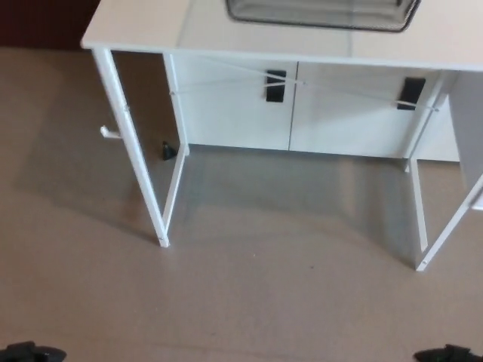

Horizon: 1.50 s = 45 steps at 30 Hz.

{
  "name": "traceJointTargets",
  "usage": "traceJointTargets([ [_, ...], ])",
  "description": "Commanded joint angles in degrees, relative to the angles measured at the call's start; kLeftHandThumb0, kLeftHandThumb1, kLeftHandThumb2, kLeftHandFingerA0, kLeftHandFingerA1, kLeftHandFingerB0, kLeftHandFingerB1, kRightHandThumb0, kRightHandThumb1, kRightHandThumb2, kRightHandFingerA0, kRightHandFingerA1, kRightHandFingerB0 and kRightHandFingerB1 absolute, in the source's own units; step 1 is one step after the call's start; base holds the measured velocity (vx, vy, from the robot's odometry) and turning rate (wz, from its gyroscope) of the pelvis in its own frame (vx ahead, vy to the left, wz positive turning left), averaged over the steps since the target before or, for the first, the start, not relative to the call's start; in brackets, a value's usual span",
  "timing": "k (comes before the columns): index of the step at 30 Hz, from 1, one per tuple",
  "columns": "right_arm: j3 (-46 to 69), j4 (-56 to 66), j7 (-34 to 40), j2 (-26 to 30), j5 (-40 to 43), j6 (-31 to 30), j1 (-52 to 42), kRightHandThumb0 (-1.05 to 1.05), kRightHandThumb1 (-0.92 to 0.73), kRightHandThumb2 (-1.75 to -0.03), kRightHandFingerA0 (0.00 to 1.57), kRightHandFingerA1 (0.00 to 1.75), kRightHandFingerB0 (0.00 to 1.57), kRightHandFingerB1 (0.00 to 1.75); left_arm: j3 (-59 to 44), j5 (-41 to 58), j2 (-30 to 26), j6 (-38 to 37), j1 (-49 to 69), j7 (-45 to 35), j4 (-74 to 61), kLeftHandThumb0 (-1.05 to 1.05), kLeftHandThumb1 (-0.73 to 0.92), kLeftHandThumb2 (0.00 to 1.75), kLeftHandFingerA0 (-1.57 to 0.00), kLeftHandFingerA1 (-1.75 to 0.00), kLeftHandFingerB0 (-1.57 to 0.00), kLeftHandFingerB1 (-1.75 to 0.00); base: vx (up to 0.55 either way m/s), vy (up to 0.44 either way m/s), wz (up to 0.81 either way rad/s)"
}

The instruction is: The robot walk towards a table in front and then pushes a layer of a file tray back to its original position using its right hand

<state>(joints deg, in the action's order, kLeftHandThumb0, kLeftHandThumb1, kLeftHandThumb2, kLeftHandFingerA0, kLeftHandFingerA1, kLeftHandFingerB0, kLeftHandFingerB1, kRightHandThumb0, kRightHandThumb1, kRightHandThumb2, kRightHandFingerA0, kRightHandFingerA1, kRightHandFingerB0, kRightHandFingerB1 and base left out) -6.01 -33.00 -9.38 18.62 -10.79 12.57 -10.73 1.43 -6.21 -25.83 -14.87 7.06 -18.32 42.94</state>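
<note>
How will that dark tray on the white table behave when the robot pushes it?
The file tray looks like thin mesh, so probably light. The table top seems smooth and glossy, so the whole tray might slide rather than just one layer. Only its front edge shows, so this is uncertain.

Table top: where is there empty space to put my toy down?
The white table top is bare on its left part, from the left edge to the dark mesh file tray. A narrower bare strip runs along the front edge below the tray. The top middle, where the tray sits, is taken.
</note>
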Motion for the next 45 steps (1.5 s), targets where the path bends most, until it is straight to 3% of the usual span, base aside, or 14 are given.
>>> traceJointTargets([
  [1, 0.14, 0.24, -0.49, 0.25, 0.22, -0.70, -0.50, -0.26, -0.63, -0.58, 0.55, 0.45, 0.44, 0.43, -0.27, 0.11, -0.57, 0.18, 0.12, -0.52, 0.23, -0.50, 0.45, 0.72, -0.60, -0.50, -0.41, -0.44, 0.13, -0.152, -0.01],
  [18, -0.09, 0.65, -0.43, 0.55, -0.43, -1.02, -0.25, -0.27, -0.62, -0.58, 0.55, 0.45, 0.46, 0.43, 0.13, -0.68, -0.75, 0.59, -0.40, 0.11, -0.13, -0.51, 0.44, 0.72, -0.60, -0.50, -0.41, -0.44, 0.16, 0.046, -0.01],
  [34, -0.57, 1.68, -0.68, 0.84, -0.64, -1.79, -0.30, -0.28, -0.64, -0.58, 0.56, 0.46, 0.49, 0.44, -0.20, -0.57, -0.67, 0.91, -0.60, -0.09, 0.05, -0.50, 0.45, 0.72, -0.60, -0.50, -0.41, -0.44, 0.21, -0.168, 0.05],
  [45, -0.94, 1.34, -0.48, 1.02, -0.89, -2.45, 0.27, -0.30, -0.63, -0.58, 0.56, 0.45, 0.50, 0.44, -0.07, -0.69, -0.87, 0.72, -0.74, -0.33, -0.15, -0.50, 0.45, 0.72, -0.61, -0.50, -0.41, -0.44, 0.35, 0.145, -0.15],
])
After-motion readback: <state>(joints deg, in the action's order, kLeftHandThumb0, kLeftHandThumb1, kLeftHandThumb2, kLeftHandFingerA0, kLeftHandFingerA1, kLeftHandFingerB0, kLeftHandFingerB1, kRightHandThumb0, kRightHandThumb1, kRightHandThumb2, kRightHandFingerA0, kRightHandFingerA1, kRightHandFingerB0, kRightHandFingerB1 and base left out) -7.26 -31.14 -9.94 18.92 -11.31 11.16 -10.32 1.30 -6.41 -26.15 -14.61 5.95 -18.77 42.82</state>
